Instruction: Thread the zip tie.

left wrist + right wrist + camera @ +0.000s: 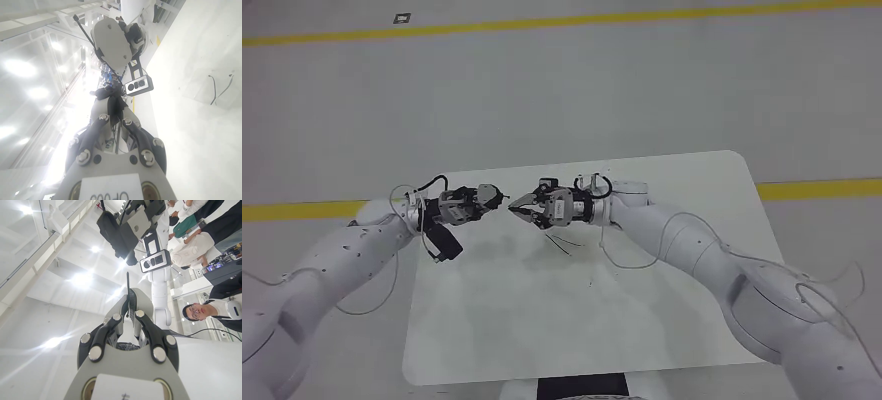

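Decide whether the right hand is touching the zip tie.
Touching. The right wrist view shows the zip tie pinched inside the shut right hand, its tip poking out.

We count one table [692, 300], two grippers, the left gripper [500, 197] and the right gripper [514, 207], two held zip ties [128, 289] and two loose zip ties [215, 89] [226, 89].

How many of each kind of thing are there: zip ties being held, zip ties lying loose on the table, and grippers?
held zip ties, one in the jaws of each gripper: 2
loose zip ties, crossed on the table: 2
grippers, counting the left gripper: 2
Total: 6
A dark fleck near the loose pair is too small to tell.
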Robot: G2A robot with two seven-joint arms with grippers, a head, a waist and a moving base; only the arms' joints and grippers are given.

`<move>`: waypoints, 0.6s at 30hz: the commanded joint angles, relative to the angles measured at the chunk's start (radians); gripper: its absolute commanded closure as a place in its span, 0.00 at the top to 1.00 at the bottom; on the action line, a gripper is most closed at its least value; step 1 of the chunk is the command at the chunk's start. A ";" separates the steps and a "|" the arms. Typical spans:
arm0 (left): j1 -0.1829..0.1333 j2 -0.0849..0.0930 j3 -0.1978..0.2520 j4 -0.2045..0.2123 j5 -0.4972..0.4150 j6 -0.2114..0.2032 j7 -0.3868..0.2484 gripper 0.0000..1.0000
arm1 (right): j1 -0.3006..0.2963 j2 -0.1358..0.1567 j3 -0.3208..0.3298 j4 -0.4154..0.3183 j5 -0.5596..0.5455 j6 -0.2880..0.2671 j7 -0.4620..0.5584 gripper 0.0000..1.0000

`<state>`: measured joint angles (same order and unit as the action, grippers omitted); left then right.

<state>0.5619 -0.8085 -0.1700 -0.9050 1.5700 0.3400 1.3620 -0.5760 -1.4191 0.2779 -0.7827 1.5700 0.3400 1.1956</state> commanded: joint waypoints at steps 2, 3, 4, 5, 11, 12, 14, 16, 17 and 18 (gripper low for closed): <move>0.000 0.000 0.000 0.000 0.000 0.000 0.000 0.00 | 0.005 -0.006 0.007 0.007 0.000 0.000 -0.004 0.00; 0.000 0.000 0.000 0.000 0.000 0.000 0.000 0.00 | 0.006 -0.008 0.008 0.010 0.000 0.000 -0.005 0.00; 0.000 0.000 0.000 0.000 0.000 0.000 0.000 0.00 | 0.009 -0.011 0.011 0.015 0.000 0.000 -0.010 0.00; 0.000 0.000 0.000 0.000 0.000 0.000 0.000 0.00 | 0.010 -0.013 0.013 0.017 0.000 0.000 -0.012 0.00; 0.000 0.000 0.000 0.000 0.000 0.000 0.000 0.00 | 0.015 -0.031 0.020 0.039 0.000 0.000 -0.030 0.00; 0.000 0.000 0.000 0.000 0.000 0.000 0.000 0.00 | 0.015 -0.033 0.019 0.043 0.000 0.000 -0.031 0.00; 0.000 0.000 0.000 0.000 0.000 0.000 0.000 0.00 | 0.015 -0.038 0.017 0.049 0.000 0.000 -0.029 0.00; 0.000 0.000 0.000 0.000 0.000 0.000 0.000 0.00 | 0.016 -0.043 0.014 0.056 0.000 0.000 -0.024 0.00; 0.000 0.000 0.000 0.000 0.000 0.000 0.000 0.00 | 0.016 -0.045 0.013 0.060 0.000 0.000 -0.021 0.00; 0.000 0.000 0.000 0.000 0.000 0.000 0.000 0.00 | 0.017 -0.047 0.012 0.063 0.000 0.000 -0.018 0.00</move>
<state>0.5620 -0.8085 -0.1700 -0.9050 1.5700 0.3400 1.3620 -0.5595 -1.4650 0.2907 -0.7223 1.5700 0.3400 1.1748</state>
